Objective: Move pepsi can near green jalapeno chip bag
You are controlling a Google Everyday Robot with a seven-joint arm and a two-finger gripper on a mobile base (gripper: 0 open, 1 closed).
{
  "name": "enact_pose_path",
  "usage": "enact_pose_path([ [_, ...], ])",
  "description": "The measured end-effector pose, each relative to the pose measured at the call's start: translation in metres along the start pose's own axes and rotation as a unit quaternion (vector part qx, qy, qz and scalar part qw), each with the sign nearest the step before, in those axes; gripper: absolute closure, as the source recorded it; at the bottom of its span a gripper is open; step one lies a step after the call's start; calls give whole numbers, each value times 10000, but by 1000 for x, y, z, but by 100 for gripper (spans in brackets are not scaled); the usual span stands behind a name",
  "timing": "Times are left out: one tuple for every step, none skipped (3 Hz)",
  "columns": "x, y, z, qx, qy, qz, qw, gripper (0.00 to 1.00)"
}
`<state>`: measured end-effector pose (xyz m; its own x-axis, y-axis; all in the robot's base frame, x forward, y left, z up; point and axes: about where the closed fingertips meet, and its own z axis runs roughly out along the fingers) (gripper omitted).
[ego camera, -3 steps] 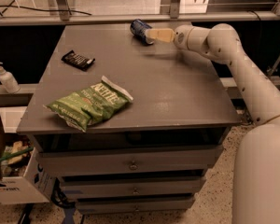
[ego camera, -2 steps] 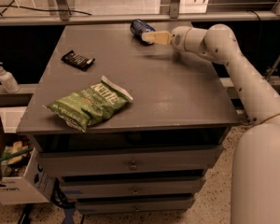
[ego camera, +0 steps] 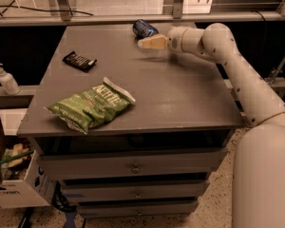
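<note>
The pepsi can [ego camera: 144, 28] is blue and lies on its side near the far edge of the grey table [ego camera: 180, 99]. My gripper [ego camera: 141, 43] reaches in from the right on the white arm [ego camera: 213, 42]. It hovers low over the table just in front of the can, with its tip pointing left. The green jalapeno chip bag [ego camera: 91, 106] lies crinkled near the table's front left, with white "Kettle" lettering and a white torn edge, far from the can.
A small flat black packet [ego camera: 79, 61] lies on the table's left side. A soap pump bottle [ego camera: 6, 80] stands on a ledge at the left. A cardboard box [ego camera: 14, 184] sits on the floor at lower left. Drawers [ego camera: 135, 165] are below the tabletop.
My gripper has shifted slightly left and toward the front, staying beside the can. The can and the chip bag have not moved.
</note>
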<state>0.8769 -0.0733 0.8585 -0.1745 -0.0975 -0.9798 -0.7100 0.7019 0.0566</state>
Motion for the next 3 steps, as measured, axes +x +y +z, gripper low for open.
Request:
enact_pose_path([
  [7,3,13,73,122,-597,9981,0],
  [11,3,28,201,186,-1095,9936,0],
  [7,0,42,410,204,-1372,9895,18],
])
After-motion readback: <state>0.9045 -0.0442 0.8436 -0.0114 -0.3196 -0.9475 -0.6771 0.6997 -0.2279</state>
